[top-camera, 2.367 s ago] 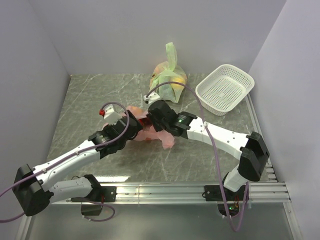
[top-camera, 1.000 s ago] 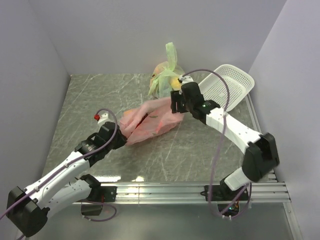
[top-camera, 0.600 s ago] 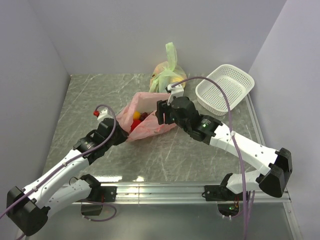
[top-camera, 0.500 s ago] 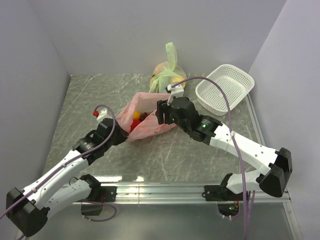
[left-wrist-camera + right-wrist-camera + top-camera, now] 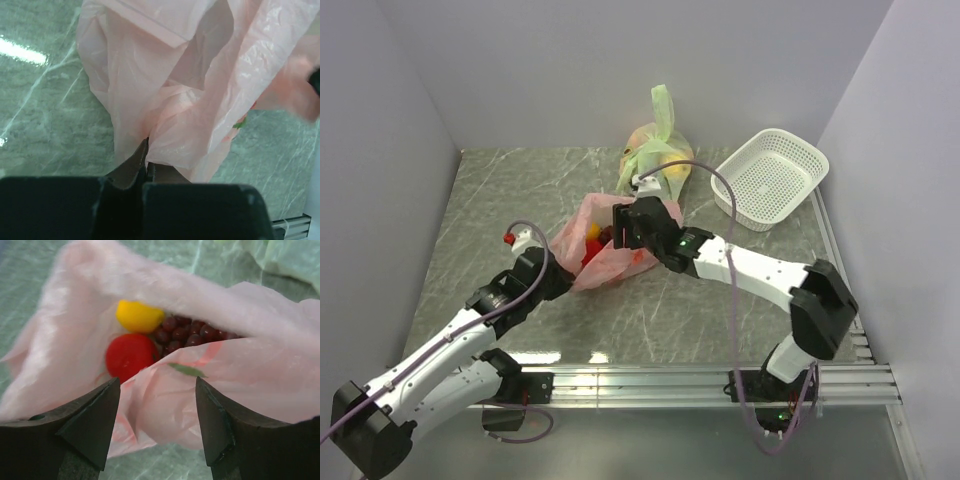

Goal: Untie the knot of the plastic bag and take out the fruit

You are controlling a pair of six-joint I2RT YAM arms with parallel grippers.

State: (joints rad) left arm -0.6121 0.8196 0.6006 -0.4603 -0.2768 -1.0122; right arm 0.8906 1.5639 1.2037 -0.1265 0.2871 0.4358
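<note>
The pink plastic bag [image 5: 582, 222] lies mid-table with its mouth gaping toward my right gripper [image 5: 612, 234]. No knot shows in any view. In the right wrist view the fruit sits inside the mouth: a glossy red round fruit [image 5: 130, 356], a yellow one [image 5: 138, 316] and dark red grapes [image 5: 186, 333]. My right gripper [image 5: 157, 386] hovers open just in front of the bag's lower lip, with nothing between its fingers. At the bag's near left corner, my left gripper [image 5: 561, 275] is shut on a fold of the pink plastic bag [image 5: 175, 100], pinched at the jaws [image 5: 147, 161].
A light green bag [image 5: 658, 152] of yellowish fruit stands just behind the pink bag, its edge also at the right wrist view's top right [image 5: 285, 260]. A white basket [image 5: 770, 178] sits at the back right. Grey walls close off the left, back and right.
My right gripper came back from beside the green bag and basket, down and left to the pink bag's mouth. The bag now gapes with fruit showing. The left grip held.
</note>
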